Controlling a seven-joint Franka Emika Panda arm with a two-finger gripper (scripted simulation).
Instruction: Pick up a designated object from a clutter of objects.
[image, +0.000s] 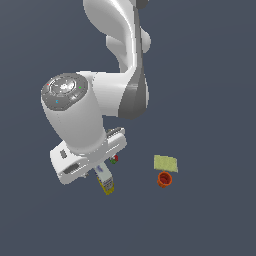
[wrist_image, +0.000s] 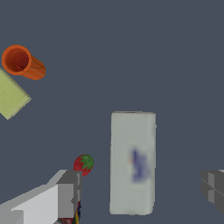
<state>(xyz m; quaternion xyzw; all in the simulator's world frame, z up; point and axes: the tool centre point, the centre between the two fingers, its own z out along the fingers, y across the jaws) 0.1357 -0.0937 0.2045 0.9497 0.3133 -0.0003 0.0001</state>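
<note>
The designated object, a white carton (wrist_image: 132, 144) with blurred blue lettering, appears to lie flat on the dark floor. In the exterior view only its white part and yellow end (image: 106, 183) poke out from under the robot hand. My gripper (wrist_image: 141, 192) is open above the carton. One finger (wrist_image: 66, 194) is on one side and the other finger (wrist_image: 214, 188) on the far side, both well clear of the carton. The rest of the clutter of objects lies around it.
A tiny red-green strawberry (wrist_image: 83, 164) (image: 115, 159) sits close to one finger. A multicoloured jar (wrist_image: 75, 217) is mostly hidden behind that finger. An orange cup (wrist_image: 22, 62) (image: 164, 179) and a pale-yellow flat square (wrist_image: 11, 97) (image: 166, 163) lie further off.
</note>
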